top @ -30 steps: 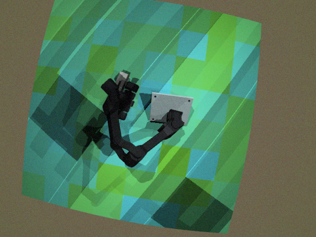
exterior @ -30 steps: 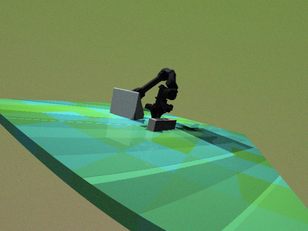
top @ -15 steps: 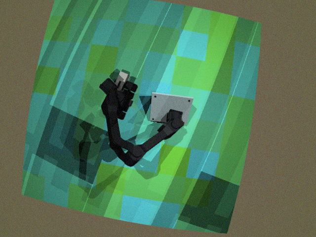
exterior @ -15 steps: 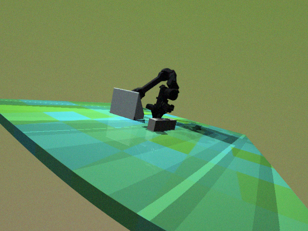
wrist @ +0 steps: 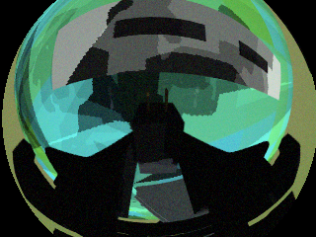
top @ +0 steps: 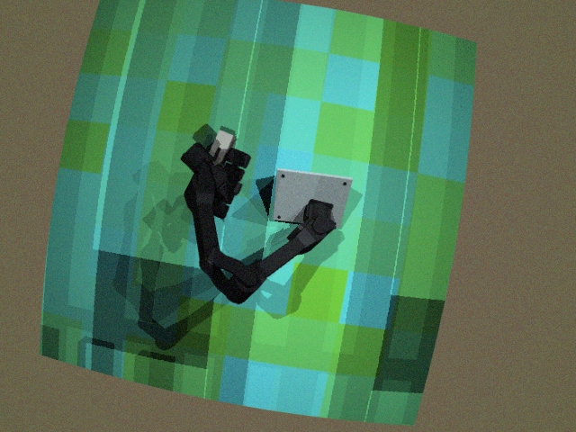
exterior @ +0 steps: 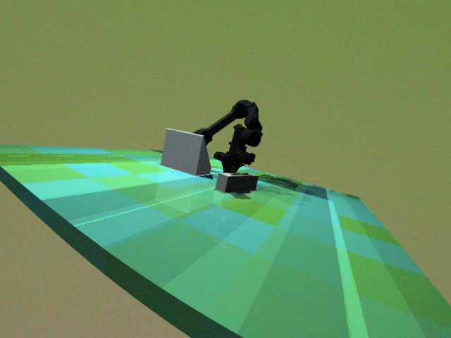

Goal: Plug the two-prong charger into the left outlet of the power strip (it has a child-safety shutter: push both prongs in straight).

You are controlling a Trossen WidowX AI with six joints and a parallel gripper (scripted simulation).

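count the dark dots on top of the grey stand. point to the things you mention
3 dark dots (top: 283, 175) (top: 345, 184) (top: 278, 217) in the top view: upper left, upper right and lower left of the grey stand (top: 295, 197) (exterior: 182, 151); the arm (top: 203, 225) (exterior: 223, 122) may hide another.
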